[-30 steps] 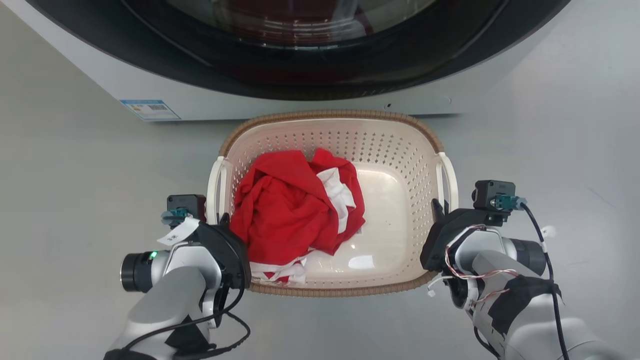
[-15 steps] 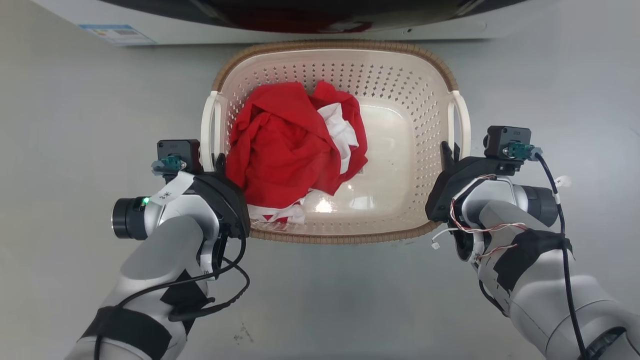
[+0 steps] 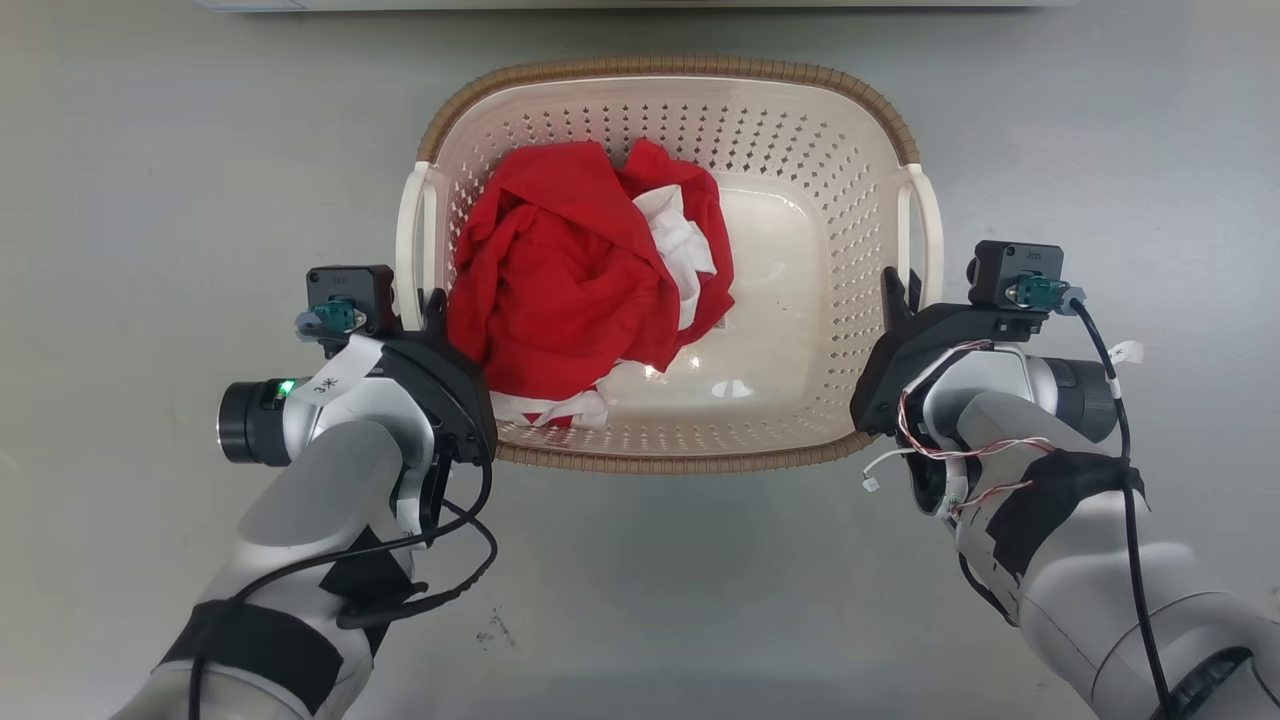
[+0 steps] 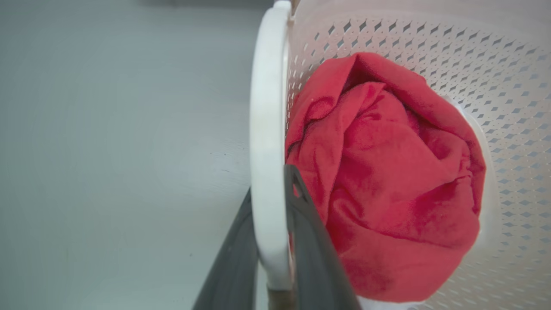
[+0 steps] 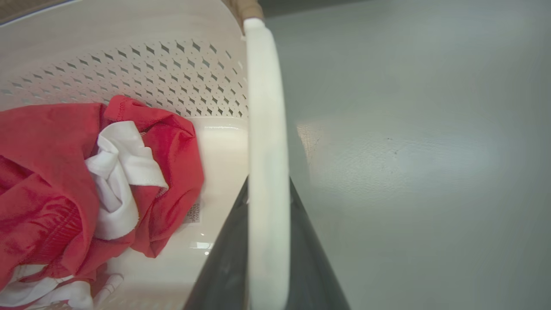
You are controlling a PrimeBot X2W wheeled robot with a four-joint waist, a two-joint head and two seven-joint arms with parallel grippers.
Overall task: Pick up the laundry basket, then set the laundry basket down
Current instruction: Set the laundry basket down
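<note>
Clamping the left handle (image 4: 267, 129) of the laundry basket (image 3: 660, 68), the left gripper (image 3: 432, 305) has one dark finger on each side of the white bar, set narrow and touching it. Same at the right gripper (image 3: 898, 290): fingers straddle the right handle (image 5: 264, 129), pressed against both faces near its lower end. Basket lies between the two grippers, straight ahead of the robot, over the grey floor (image 3: 150, 200); whether its base touches the floor cannot be told. Inside, a crumpled red cloth (image 3: 570, 280) fills the left half, with white cloth (image 3: 680, 245) folded into it. Right half of the base shows glossy plastic. Small printed label (image 5: 194, 214) on the base, just beside the cloth.
</note>
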